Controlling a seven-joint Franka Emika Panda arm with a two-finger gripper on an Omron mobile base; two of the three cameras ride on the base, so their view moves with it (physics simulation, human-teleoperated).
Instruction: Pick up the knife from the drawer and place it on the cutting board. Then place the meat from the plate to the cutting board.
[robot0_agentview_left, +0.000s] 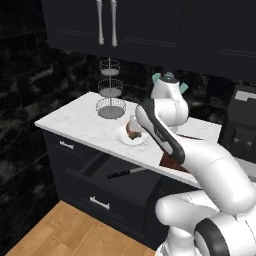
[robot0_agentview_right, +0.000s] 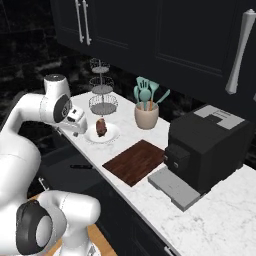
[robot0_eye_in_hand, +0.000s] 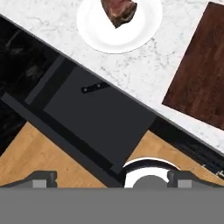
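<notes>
Gripper (robot0_eye_in_hand: 112, 178) hung above the open drawer (robot0_eye_in_hand: 100, 116), fingers spread wide, holding nothing. Knife (robot0_eye_in_hand: 95, 88) lay inside the drawer near its counter-side edge, partly under the counter lip. Meat (robot0_eye_in_hand: 118, 11) sat on the plate (robot0_eye_in_hand: 105, 35) on the counter just beyond the drawer; cutting board (robot0_eye_in_hand: 202, 83) lay bare, beside the plate, apart from it.

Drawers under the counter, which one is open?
The wide drawer with the silver bar handle, pulled out with the knife inside; the narrower drawer beside it is closed.
</notes>
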